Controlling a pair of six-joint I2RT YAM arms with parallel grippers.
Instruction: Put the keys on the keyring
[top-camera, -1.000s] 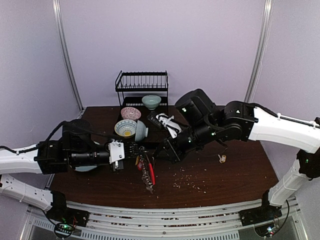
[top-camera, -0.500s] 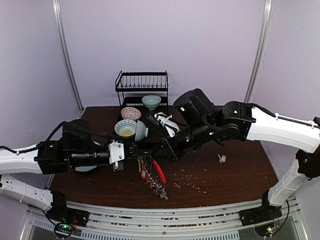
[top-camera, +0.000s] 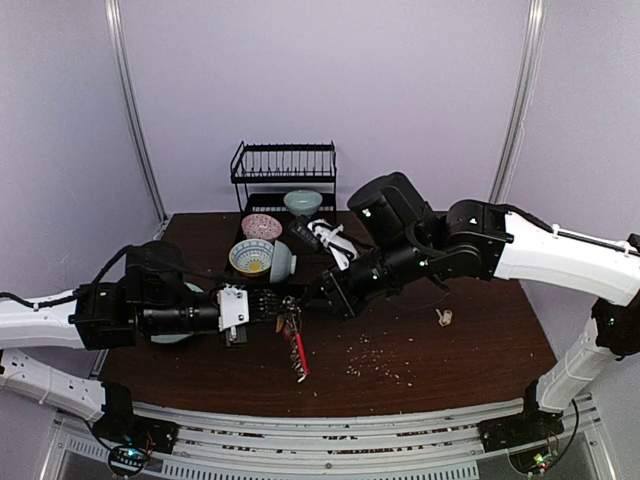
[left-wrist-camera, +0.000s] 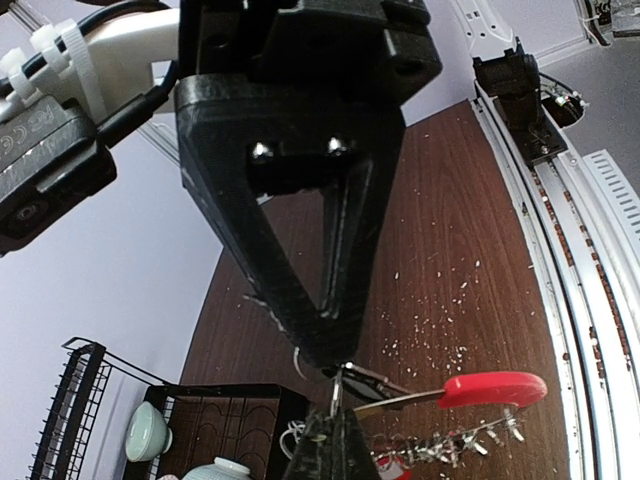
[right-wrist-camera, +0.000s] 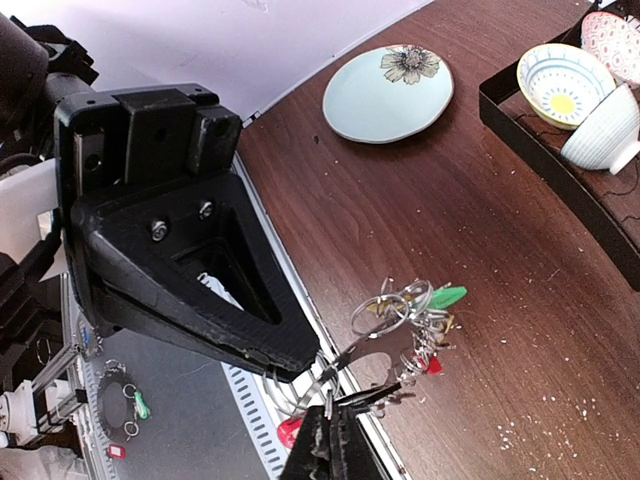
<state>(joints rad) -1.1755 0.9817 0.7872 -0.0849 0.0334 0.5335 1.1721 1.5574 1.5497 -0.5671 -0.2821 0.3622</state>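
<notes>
Keyring (top-camera: 294, 335): held in the air above the near middle of the table (top-camera: 460, 350), between the two arms; red strap (left-wrist-camera: 490, 388) and bunch of keys (right-wrist-camera: 412, 318) dangle below it.
Left gripper (top-camera: 274, 304): fingertips pressed together, pinching the thin ring.
Right gripper (top-camera: 320, 297): also pinching the ring, from the right.
Handling: probably light, stiff and slippery wire; best gripped on bare ring.
Change: the bunch swung near-right half a second ago; now it hangs straight.
</notes>
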